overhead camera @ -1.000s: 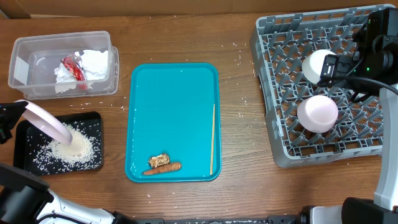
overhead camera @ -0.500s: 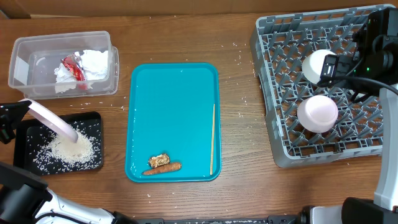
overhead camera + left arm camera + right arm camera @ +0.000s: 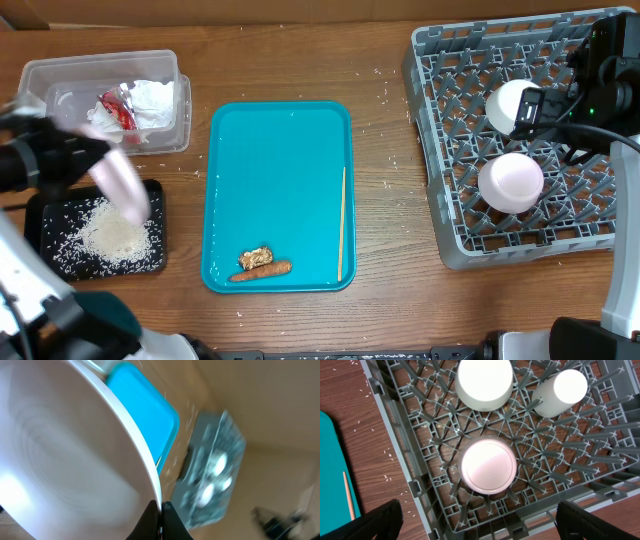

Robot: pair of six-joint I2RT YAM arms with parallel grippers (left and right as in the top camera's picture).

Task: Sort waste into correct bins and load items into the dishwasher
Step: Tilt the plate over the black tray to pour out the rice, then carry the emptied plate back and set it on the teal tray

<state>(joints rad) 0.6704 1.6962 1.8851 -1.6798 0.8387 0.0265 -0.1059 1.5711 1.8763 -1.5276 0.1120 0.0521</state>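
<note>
Your left fingers (image 3: 150, 527) are pressed together on the rim of a smooth pinkish-white plate (image 3: 65, 460), which fills most of the left wrist view as a blurred pale disc. From overhead, that plate (image 3: 118, 188) hangs tilted and smeared with motion over a flat black tray (image 3: 40, 212). The tray holds a loose heap of white rice (image 3: 115, 238).

Your right fingers (image 3: 375, 522) are spread wide and grip nothing. They hover above a grey plastic rack (image 3: 420, 485) with a lattice of upright pegs.

Behind the black tray, a clear plastic tub (image 3: 30, 110) holds a crumpled white napkin (image 3: 150, 100) and a red wrapper (image 3: 115, 110). In the middle of the wooden tabletop (image 3: 400, 300), a glossy teal tray (image 3: 280, 170) carries a thin wooden stick (image 3: 342, 225) along its right edge. An orange carrot piece (image 3: 262, 270) lies near the front edge, touching a brown lump (image 3: 256, 257).

The right wrist view shows three upturned dishes in the rack: a white bowl (image 3: 485, 380), a white cup (image 3: 560, 390) and a pale pink round dish (image 3: 489, 467). From overhead the arm hides the cup.
</note>
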